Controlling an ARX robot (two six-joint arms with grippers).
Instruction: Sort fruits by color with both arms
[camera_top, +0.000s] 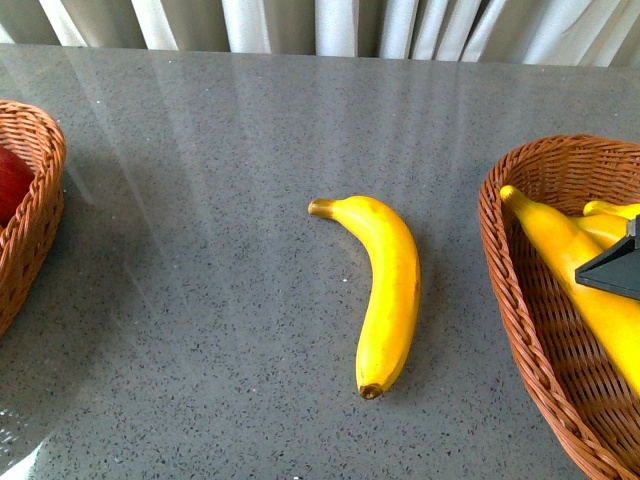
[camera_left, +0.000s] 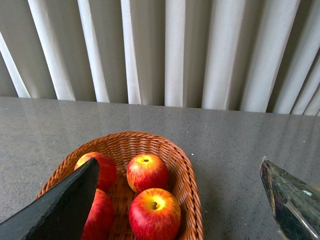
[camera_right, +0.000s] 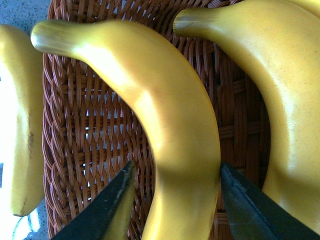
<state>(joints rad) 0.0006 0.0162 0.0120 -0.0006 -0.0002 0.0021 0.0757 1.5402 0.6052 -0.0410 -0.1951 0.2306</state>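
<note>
While one loose banana (camera_top: 383, 290) lies alone on the middle of the grey speckled table (camera_top: 200, 300), stem end away from the robot and well apart from both baskets, the other fruit already sits sorted. The left wicker basket (camera_left: 190, 185) holds four red apples (camera_left: 155, 212) streaked with yellow, packed close together. The left gripper (camera_left: 177, 162) hovers above it with its fingers (camera_left: 65, 205) spread wide and nothing between them. On the robot's right, the right wicker basket (camera_top: 520, 300) holds at least two bananas. The right gripper (camera_right: 175, 167) is down in that basket, its two dark fingers (camera_right: 107, 207) straddling a basket banana (camera_right: 170, 115) that rests on the weave, with a second banana (camera_right: 280, 100) just beside it. One finger meets the straddled fruit's side and the other sits just beside it. They are opening, letting it go. Pale pleated curtains (camera_left: 200, 50) hang behind the table.
</note>
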